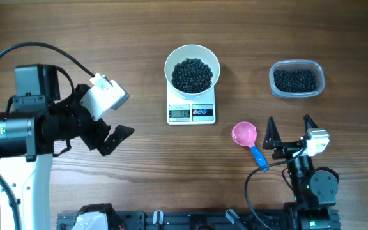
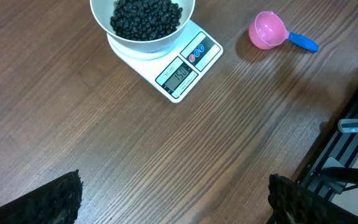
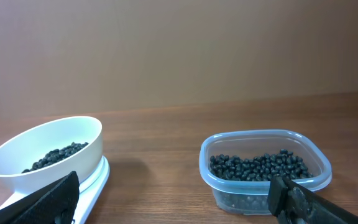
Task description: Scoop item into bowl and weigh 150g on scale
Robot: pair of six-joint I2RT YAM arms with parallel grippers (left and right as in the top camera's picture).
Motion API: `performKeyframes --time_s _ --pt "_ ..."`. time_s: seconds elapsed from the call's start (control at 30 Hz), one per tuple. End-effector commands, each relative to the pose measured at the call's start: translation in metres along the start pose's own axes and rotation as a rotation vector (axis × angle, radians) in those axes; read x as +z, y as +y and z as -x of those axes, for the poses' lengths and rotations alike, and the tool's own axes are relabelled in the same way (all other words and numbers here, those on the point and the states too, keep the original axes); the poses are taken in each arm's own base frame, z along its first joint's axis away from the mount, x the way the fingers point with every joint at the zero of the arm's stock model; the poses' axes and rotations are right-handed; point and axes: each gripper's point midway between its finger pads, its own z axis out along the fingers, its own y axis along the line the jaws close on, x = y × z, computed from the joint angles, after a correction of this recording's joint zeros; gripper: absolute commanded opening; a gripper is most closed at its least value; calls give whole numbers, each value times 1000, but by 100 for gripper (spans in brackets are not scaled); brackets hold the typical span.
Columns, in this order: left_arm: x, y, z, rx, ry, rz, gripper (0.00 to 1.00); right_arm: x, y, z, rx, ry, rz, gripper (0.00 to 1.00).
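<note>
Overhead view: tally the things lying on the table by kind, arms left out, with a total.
Containers: 2, the white bowl and the clear tub
Scales: 1, the scale under the bowl
Scoops: 1, the pink scoop
Heaps of black grains: 2, one in the bowl, another heap in the tub
Total: 6

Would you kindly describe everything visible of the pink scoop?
The scoop has a round pink cup and a short blue handle, seemingly plastic. It lies on the wooden table with the cup opening upward and apparently empty. Its handle points back toward the robot, close beside the open right gripper and right of the scale. Nothing grips it.
</note>
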Motion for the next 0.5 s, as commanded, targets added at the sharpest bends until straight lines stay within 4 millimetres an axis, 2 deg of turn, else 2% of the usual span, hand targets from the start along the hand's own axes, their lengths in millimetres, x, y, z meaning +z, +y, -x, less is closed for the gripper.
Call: performKeyframes --time_s 0.0,0.13,0.2,0.27,0.47 --pt "1 -1 0 -10 4 -5 100 -1 3 2 -18 -8 17 100" --pt "1 -3 -2 -26 12 -14 100 -1 3 2 -18 -9 18 100" --pt "0 -11 -7 -122 30 -42 100 -1 3 2 -18 -8 17 100" --pt "-3 -19 -10 -134 33 -56 100 -1 3 2 -18 -9 17 100" --pt "-37 -50 -13 -264 -52 23 100 -1 3 2 -18 -9 17 100"
